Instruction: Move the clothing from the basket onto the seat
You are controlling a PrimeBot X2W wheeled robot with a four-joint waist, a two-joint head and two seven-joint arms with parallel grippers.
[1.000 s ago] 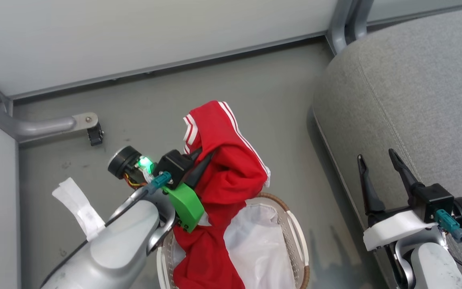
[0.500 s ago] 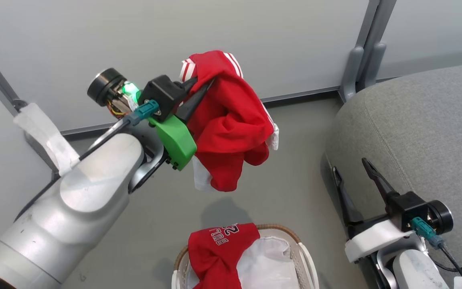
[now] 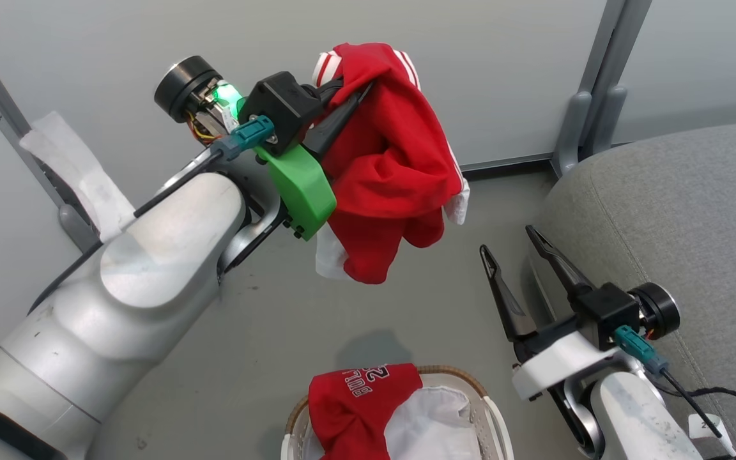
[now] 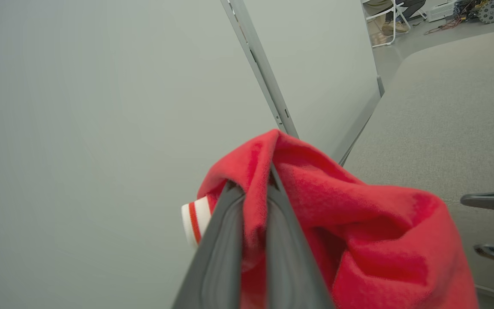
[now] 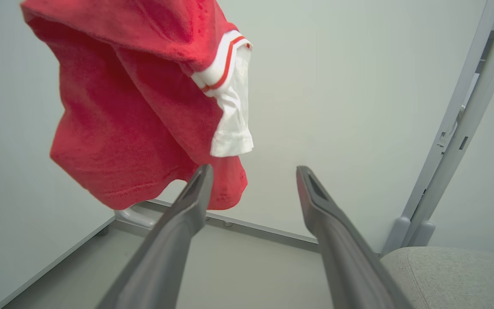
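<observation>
red striped garment (image 3: 393,166): hangs bunched at the upper middle of the head view, clear of the floor (image 3: 266,319), its long axis dropping straight down from the pinch.
left gripper (image 3: 352,96): clenched on the garment's top fold beside the white-striped trim; in the left wrist view cloth is squeezed between the two dark fingers.
seat (image 3: 681,217): grey woven cushion along the right side of the head view.
key relation: the seat lies to the right of the held garment, with a strip of floor between; judged, the carry has to go rightward until the cloth hangs over the cushion.
right gripper (image 3: 506,239): jaws spread wide, holding nothing, at the lower right just beside the seat's edge; it stands between garment and seat, so it looks the likeliest snag.
bulls jersey (image 3: 355,402): lies draped over the far rim of the basket (image 3: 480,402) at the bottom middle, yet to be moved.
white liner sheet (image 3: 432,421): inside the basket, beside the jersey.
grey post (image 3: 598,76): upright against the wall, behind the seat's corner.
</observation>
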